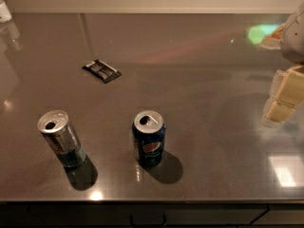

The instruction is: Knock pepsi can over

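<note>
The pepsi can (pixel 149 137) stands upright near the front middle of the dark table (pixel 190 80); it is navy blue with a round red-white-blue logo and a silver top. My gripper (pixel 284 98) is at the right edge of the view, cream-coloured, well to the right of the can and apart from it, partly cut off by the frame.
A slimmer silver can with a blue lower part (pixel 61 138) stands upright left of the pepsi can. A small dark flat packet (pixel 101 71) lies further back on the left. A pale object (pixel 4 10) sits at the far left corner. The table's front edge runs just below the cans.
</note>
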